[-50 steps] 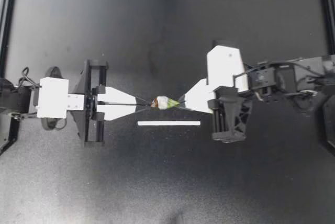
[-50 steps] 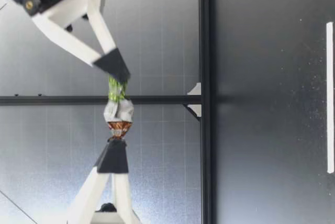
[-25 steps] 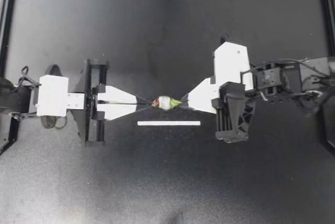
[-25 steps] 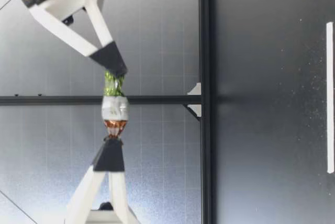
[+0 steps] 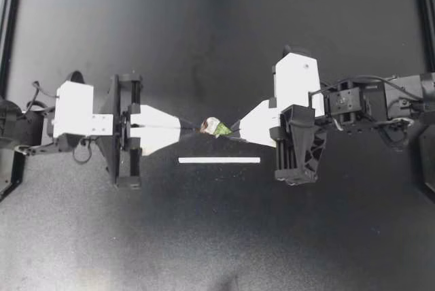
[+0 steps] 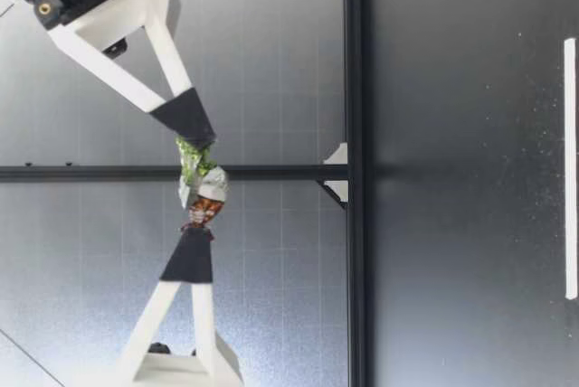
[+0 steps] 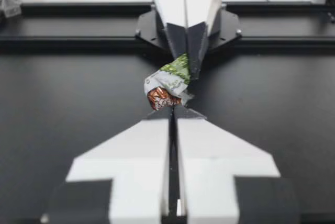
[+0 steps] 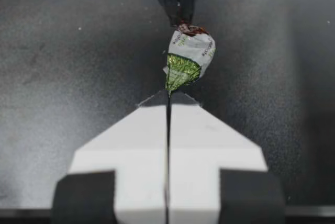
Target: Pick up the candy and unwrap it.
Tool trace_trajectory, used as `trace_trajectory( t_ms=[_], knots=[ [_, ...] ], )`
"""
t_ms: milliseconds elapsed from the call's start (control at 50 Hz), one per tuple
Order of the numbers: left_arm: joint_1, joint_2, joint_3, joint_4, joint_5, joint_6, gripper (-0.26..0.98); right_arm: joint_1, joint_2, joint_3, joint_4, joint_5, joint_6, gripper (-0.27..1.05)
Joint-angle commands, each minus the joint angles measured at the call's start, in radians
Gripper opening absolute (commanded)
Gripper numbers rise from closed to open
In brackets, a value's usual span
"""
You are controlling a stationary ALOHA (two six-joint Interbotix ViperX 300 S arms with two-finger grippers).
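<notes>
Candy (image 5: pixel 216 126) in crinkled white foil is hanging above black table (image 5: pixel 204 236); left gripper (image 5: pixel 196 128) is clamping its brown twisted end, right gripper (image 5: pixel 235 128) its green end.

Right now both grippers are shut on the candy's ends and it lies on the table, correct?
No. My left gripper and right gripper are shut on the ends of the candy, but the low view shows it held in the air above the table.

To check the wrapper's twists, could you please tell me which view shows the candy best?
The right wrist view: the candy is close, green end and white body plain. The left wrist view shows its brown end; top and low views show it small.
</notes>
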Motion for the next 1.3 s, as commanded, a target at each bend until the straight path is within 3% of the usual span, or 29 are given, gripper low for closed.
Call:
trace_trajectory(
  t_ms=[0, 80, 260, 700, 1280],
  knots=[
    [0.0, -0.011, -0.009, -0.015, -0.005, -0.009, -0.19, -0.006, -0.006, -0.006, -0.003, -0.029, -0.003, -0.03],
    [0.0, -0.011, -0.008, -0.018, -0.003, -0.028, -0.19, -0.006, 0.0, -0.002, -0.008, -0.049, -0.005, 0.14],
    [0.0, -0.011, -0.002, -0.018, -0.005, -0.058, -0.19, -0.017, -0.005, 0.035, -0.026, -0.129, -0.006, 0.64],
    [0.0, -0.02, 0.002, -0.018, -0.005, -0.067, -0.19, -0.051, -0.017, 0.121, -0.058, -0.46, -0.1, 0.6],
    [0.0, -0.025, -0.002, -0.017, -0.005, -0.086, -0.19, -0.037, 0.063, 0.094, -0.107, -0.489, -0.16, 0.59]
  ],
)
